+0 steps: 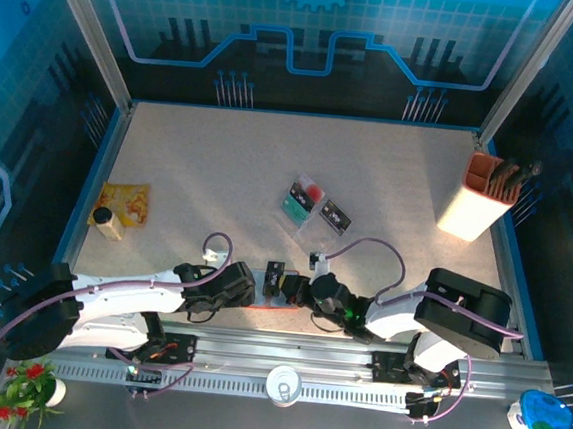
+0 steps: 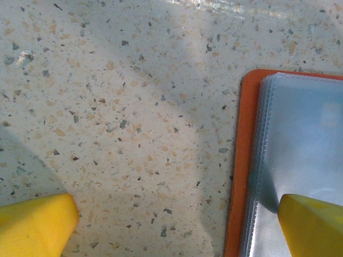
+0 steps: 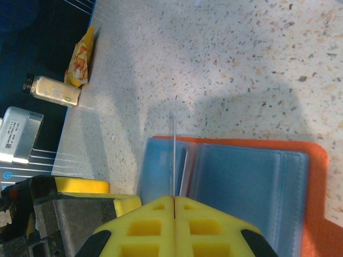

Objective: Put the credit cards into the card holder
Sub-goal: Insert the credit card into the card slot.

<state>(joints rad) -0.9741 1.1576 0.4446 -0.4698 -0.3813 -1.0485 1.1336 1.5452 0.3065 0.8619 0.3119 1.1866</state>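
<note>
Right claw (image 3: 174,201): clenched. Its yellow fingers are pressed flat together on a thin card (image 3: 173,155), which you see edge-on, standing up from the seam between them. You cannot tell the card's face or colour. This claw hangs over the near centre of the table (image 1: 221,159), directly above the card holder (image 3: 252,182).

Card holder: orange-red, lying open on the table between your two claws, grey-blue pockets facing up. The held card's edge crosses one end of the holder, by the clear sleeves. You cannot tell whether it touches them.

Left claw (image 2: 171,227): released, yellow fingertips (image 2: 32,227) spread wide, with nothing held between them. One fingertip sits over speckled table, the other over the clear sleeves at the holder's edge. You cannot tell whether either makes contact.

Credit cards (image 1: 295,205): a teal one and a red one lie in a clear tray (image 1: 294,185) at mid-table, farther out than the holder and well apart from it. One black card (image 1: 336,216) lies on the table just right of the tray.

Other items on your table:
- Box of pens (image 1: 478,206): orange and white, upright at the far right.
- Snack packet (image 1: 127,201): yellow, at the left edge.
- Small bottle (image 1: 108,223): just beside the packet, on its near side.
</note>
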